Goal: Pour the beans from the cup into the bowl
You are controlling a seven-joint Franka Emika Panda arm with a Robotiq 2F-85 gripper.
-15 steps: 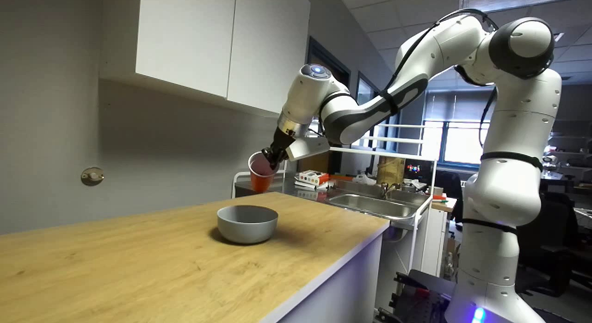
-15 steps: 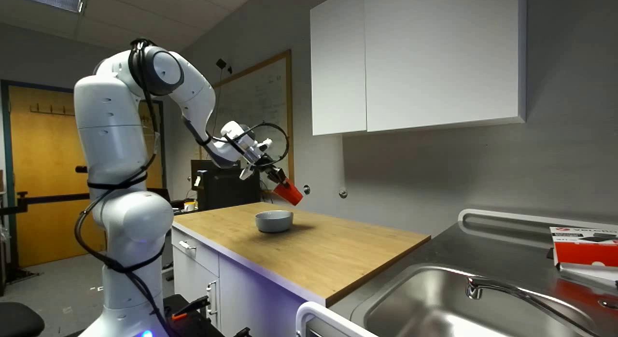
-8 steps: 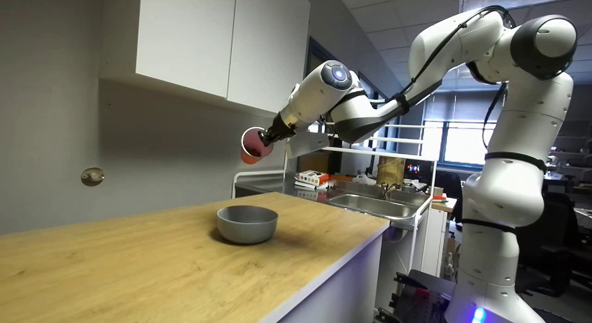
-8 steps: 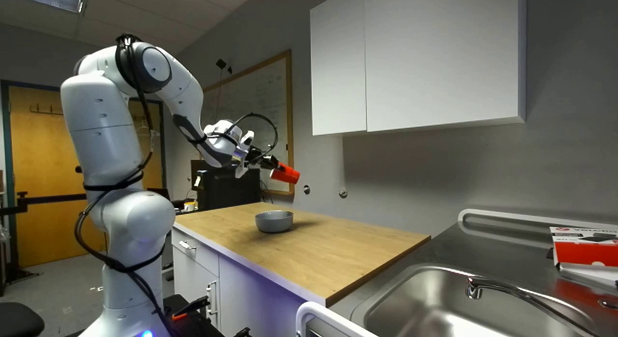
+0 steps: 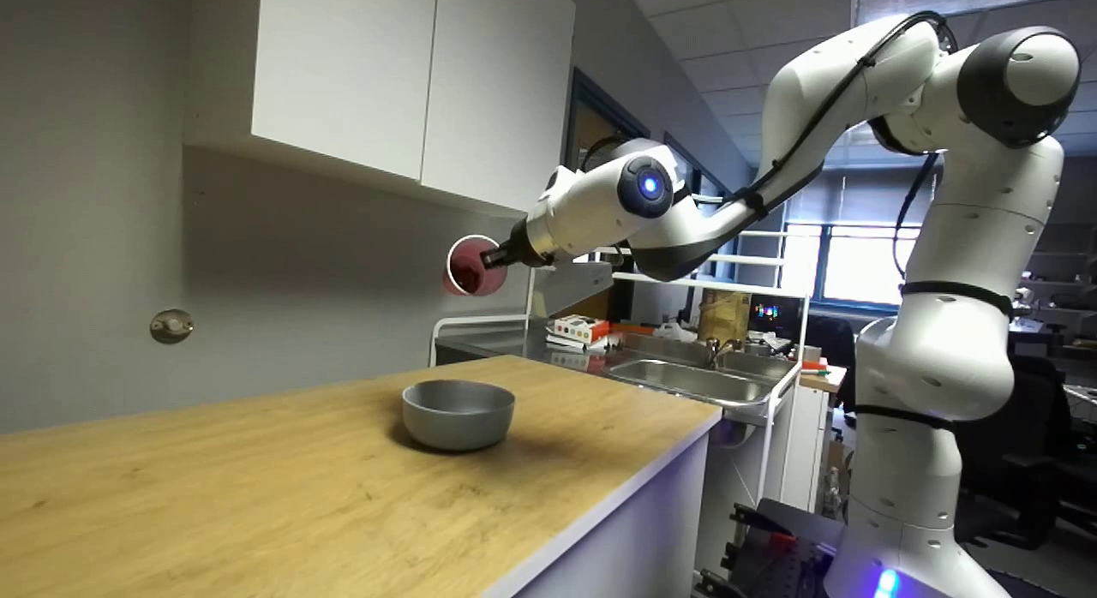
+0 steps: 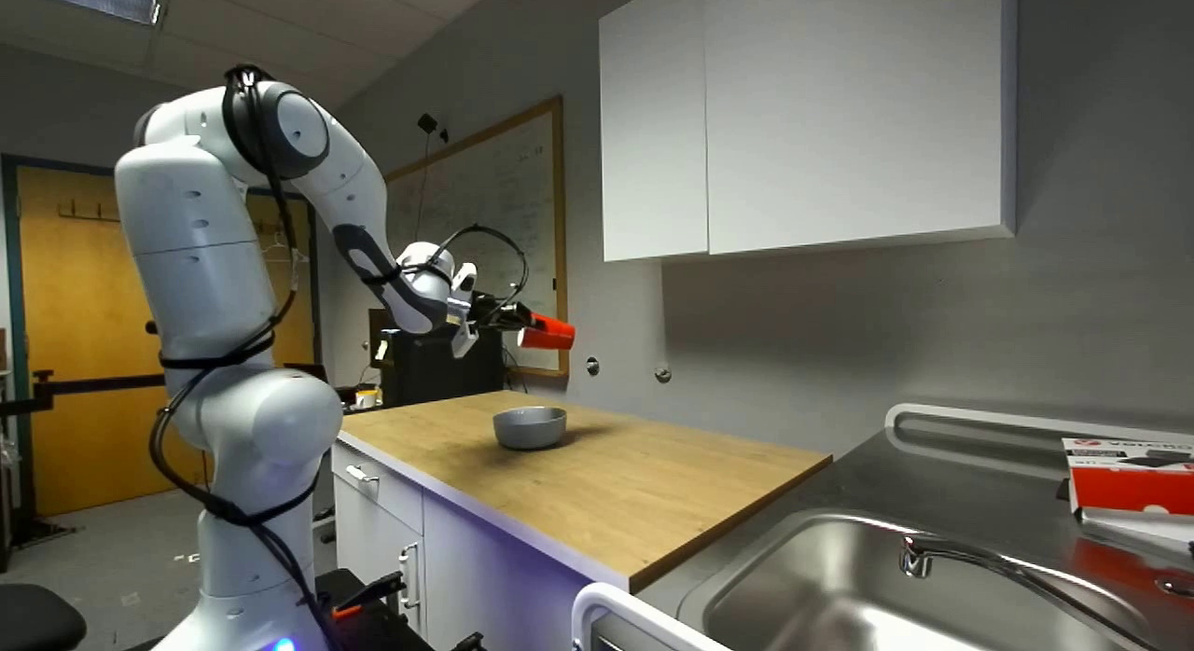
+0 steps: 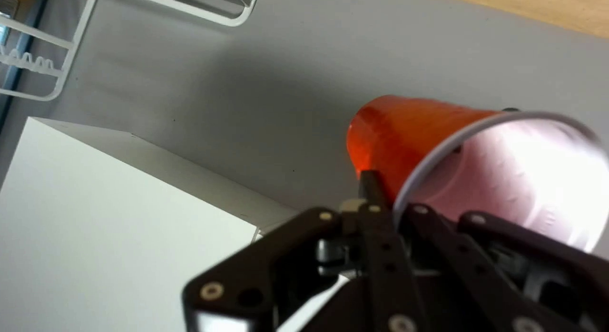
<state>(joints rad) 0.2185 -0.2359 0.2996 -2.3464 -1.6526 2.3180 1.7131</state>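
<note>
The red cup (image 5: 485, 274) is held in the air above the grey bowl (image 5: 458, 422), tipped almost onto its side. In an exterior view the cup (image 6: 550, 334) has its mouth towards the robot and its base towards the wall. Some dark matter shows low inside it. My gripper (image 5: 492, 257) is shut on the cup's wall at the rim, one finger outside and one inside. The wrist view shows the cup (image 7: 404, 127) with the gripper (image 7: 395, 199) across its pale rim; the inner fingertip is hidden. The bowl (image 6: 530, 432) stands upright on the counter; its floor is hidden.
The wooden counter (image 5: 257, 478) carries the bowl and runs along the wall. A white wall cabinet (image 5: 343, 75) hangs above and behind the cup; it also shows in the wrist view (image 7: 95, 227). A sink (image 6: 839, 576) and a white rack (image 5: 771, 427) stand beside the counter.
My gripper has lifted the cup and rolled it from a steep slant to nearly horizontal. Over the last half second the cup tipped slightly more. The bowl has not moved.
</note>
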